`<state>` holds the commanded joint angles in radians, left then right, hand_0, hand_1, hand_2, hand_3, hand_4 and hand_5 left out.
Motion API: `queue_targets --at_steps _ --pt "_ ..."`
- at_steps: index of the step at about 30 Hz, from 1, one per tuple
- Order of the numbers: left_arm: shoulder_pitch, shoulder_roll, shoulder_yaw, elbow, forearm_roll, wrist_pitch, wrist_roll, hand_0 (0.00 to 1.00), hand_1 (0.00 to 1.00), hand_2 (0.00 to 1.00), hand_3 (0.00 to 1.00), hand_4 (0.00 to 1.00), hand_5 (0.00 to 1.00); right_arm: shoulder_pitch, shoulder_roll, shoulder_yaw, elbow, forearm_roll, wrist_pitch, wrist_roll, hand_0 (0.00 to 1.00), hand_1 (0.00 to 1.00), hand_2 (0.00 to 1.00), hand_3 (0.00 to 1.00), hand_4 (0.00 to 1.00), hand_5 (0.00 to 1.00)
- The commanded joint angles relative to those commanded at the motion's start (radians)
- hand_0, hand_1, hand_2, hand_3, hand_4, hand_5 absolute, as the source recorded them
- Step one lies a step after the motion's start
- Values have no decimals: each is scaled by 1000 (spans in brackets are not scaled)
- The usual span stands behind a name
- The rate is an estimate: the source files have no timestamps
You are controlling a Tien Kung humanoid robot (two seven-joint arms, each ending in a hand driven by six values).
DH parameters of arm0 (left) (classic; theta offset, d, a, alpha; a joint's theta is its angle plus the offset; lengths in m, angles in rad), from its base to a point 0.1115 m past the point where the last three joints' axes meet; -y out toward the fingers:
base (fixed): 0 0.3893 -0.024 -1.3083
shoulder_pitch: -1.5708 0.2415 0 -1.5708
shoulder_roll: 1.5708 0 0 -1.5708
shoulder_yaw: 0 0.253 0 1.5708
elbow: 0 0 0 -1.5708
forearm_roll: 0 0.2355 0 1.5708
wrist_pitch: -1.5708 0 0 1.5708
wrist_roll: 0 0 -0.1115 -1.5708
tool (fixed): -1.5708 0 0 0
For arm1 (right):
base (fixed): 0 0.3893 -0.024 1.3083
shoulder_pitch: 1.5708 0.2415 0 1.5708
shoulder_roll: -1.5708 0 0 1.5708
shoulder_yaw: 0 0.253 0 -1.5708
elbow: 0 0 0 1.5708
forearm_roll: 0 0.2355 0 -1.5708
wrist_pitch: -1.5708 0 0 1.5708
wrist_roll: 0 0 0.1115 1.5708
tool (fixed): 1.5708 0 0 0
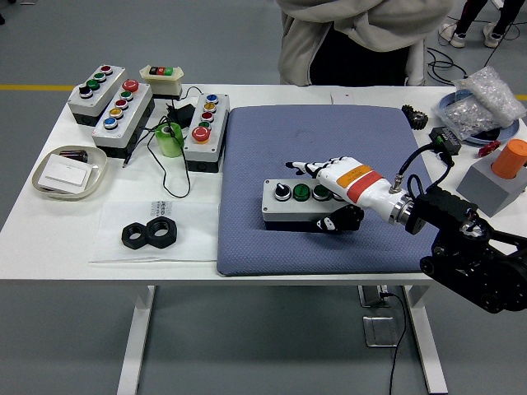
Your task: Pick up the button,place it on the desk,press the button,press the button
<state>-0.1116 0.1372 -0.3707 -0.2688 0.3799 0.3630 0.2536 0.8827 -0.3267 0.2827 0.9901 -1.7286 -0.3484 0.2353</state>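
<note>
Your right hand (333, 193) is opening, its fingers stretched out over the button box (298, 203) at centre frame: white fingers lie over the box's top at its right end, and the dark thumb is at the front face. The box sits on the blue mat (321, 140), not on the bare tabletop (165, 247). Its long axis runs left to right across the frame, and most of the box lies to the left of your hand. Only the right arm is in view, so it is the arm to use. The bare tabletop nearest the box lies left of the mat, where the white sheet is; my judgement is that the box stays on the mat as your hand lets go.

Count what is here: one box at your hand, with three buttons showing clear of your fingers. Four more button boxes (123, 107) stand at upper left. Two black nuts (150, 234) lie at lower left. A person (354, 37) stands at the far side; I see no hands over the table.
</note>
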Motion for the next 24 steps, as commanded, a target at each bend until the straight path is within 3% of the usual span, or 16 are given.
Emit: queue_targets --at_steps 4,5,13,18,24 --pt "0 -1 -1 0 2 0 1 739 778 850 763 538 998 3 3 -5 -5 -16 28 -15 998 870 937 998 839 18" --pt "0 -1 0 0 1 1 1 737 778 850 763 533 998 3 3 -6 -6 -19 33 -17 998 938 998 998 845 9" --pt "0 -1 2 0 -3 1 0 737 778 850 762 529 998 -5 -2 14 11 -34 45 -26 998 946 998 998 853 12" --pt "1 -1 0 0 -1 0 0 737 778 850 762 528 998 -28 -27 60 73 -41 52 -34 998 946 998 998 855 14" --pt "4 -1 -2 0 4 0 1 737 778 850 761 528 998 -77 -87 146 204 -39 71 -62 998 939 998 998 867 49"
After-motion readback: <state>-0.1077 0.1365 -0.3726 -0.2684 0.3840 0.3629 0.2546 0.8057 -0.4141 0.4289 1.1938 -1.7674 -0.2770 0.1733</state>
